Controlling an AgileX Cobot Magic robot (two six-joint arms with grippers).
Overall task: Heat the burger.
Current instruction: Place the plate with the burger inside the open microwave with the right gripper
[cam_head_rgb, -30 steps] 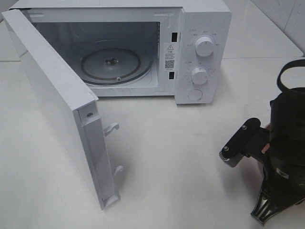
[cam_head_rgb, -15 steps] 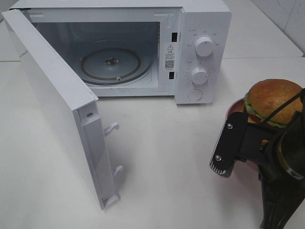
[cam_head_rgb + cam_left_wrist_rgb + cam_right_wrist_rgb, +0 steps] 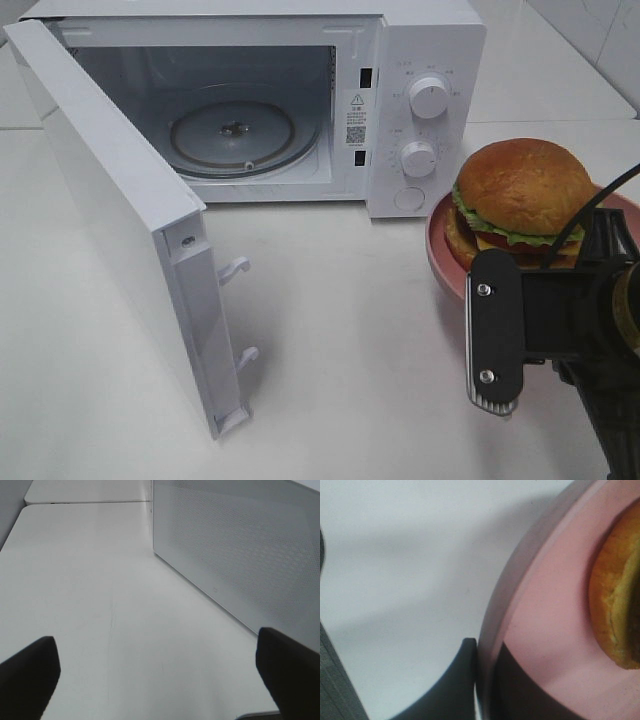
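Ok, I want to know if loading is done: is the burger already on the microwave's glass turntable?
No, the burger sits on its pink plate outside the microwave, to the right of its control panel.

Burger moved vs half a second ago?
Yes. The burger, riding on its pink plate, has shifted left, closer to the microwave.

White table [image 3: 340, 320], open microwave [image 3: 455, 60] on it
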